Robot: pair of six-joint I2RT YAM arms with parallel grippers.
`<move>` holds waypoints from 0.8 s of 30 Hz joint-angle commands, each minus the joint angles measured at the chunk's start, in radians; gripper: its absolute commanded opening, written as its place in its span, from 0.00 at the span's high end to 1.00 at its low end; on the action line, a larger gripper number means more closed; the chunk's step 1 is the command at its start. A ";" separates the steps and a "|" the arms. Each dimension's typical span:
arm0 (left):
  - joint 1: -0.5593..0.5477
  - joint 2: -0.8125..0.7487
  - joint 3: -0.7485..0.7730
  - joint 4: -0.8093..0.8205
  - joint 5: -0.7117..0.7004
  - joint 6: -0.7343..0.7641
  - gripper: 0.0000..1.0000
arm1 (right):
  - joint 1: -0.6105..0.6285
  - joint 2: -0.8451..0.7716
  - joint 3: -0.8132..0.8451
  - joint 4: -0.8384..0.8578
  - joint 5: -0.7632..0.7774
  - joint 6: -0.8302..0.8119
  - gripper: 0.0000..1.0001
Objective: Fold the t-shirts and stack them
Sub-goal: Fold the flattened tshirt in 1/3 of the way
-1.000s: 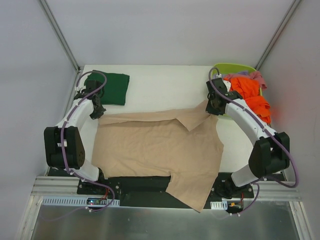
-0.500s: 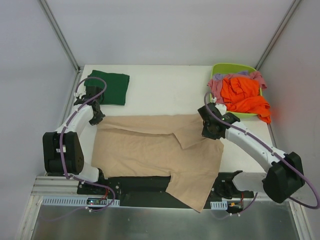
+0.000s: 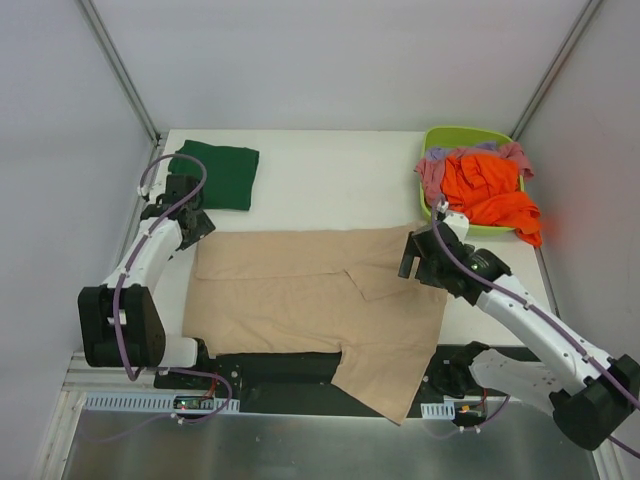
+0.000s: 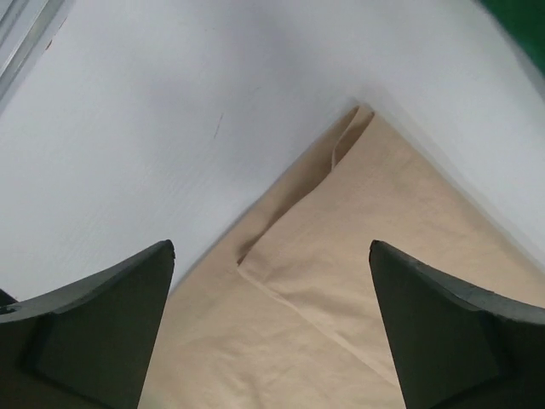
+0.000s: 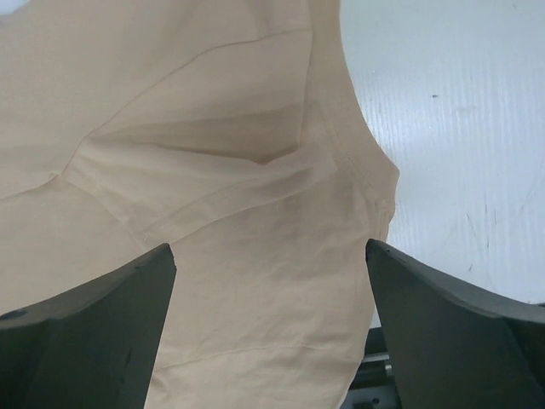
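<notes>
**Both grippers open above a beige shirt with 1 fold laid**

The beige shirt lies spread flat across the middle of the table. Its far strip is doubled over toward the robot, and 1 near corner hangs off the table's front edge. That flat spread seems deliberate: cloth creases cleanly only when it lies smooth.

The left gripper hangs over the shirt's far left corner. In its wrist view its jaws stand wide apart with nothing between them, and the doubled corner lies on the table below. The right gripper sits over the shirt's far right edge, jaws likewise spread and empty, above a folded sleeve and seam. With 1 arm at each end, the strip can be laid down evenly.

Beyond the shirt's far left corner lies a dark green shirt, already folded into a small square, likely the base of the stack. Beyond the far right corner a lime basket holds the waiting orange shirt and pink shirt, bunched and unfolded.

The beige shirt probably needs more folds before it joins the green one.
</notes>
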 commanded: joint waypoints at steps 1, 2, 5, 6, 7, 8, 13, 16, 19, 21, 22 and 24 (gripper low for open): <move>-0.004 -0.079 -0.011 -0.019 0.043 -0.024 0.01 | 0.003 -0.074 -0.073 0.201 -0.075 -0.180 0.04; -0.005 -0.084 -0.013 -0.013 0.091 -0.017 0.01 | 0.003 -0.081 -0.090 0.253 -0.117 -0.211 0.04; -0.005 -0.093 -0.039 0.041 0.244 0.005 0.01 | 0.003 -0.071 -0.139 0.394 -0.349 -0.344 0.04; -0.005 -0.093 -0.063 0.071 0.305 0.012 0.01 | 0.006 -0.053 -0.156 0.435 -0.428 -0.386 0.04; -0.005 -0.090 -0.086 0.111 0.355 0.025 0.01 | 0.009 -0.023 -0.158 0.451 -0.527 -0.403 0.04; -0.005 -0.087 -0.112 0.136 0.392 0.023 0.01 | 0.020 0.019 -0.150 0.457 -0.560 -0.409 0.04; -0.005 -0.041 -0.174 0.167 0.404 0.009 0.01 | 0.123 0.260 -0.058 0.407 -0.504 -0.438 0.04; -0.005 -0.038 -0.204 0.179 0.381 0.002 0.01 | 0.173 0.375 -0.008 0.391 -0.481 -0.460 0.12; -0.005 -0.033 -0.217 0.188 0.358 -0.001 0.01 | 0.207 0.480 0.045 0.365 -0.446 -0.464 0.19; -0.005 -0.027 -0.220 0.193 0.354 0.000 0.01 | 0.219 0.532 0.071 0.339 -0.392 -0.455 0.25; -0.005 -0.021 -0.223 0.191 0.341 0.000 0.01 | 0.223 0.552 0.083 0.327 -0.370 -0.451 0.28; -0.007 -0.019 -0.226 0.193 0.323 -0.003 0.01 | 0.232 0.584 0.098 0.298 -0.295 -0.428 0.30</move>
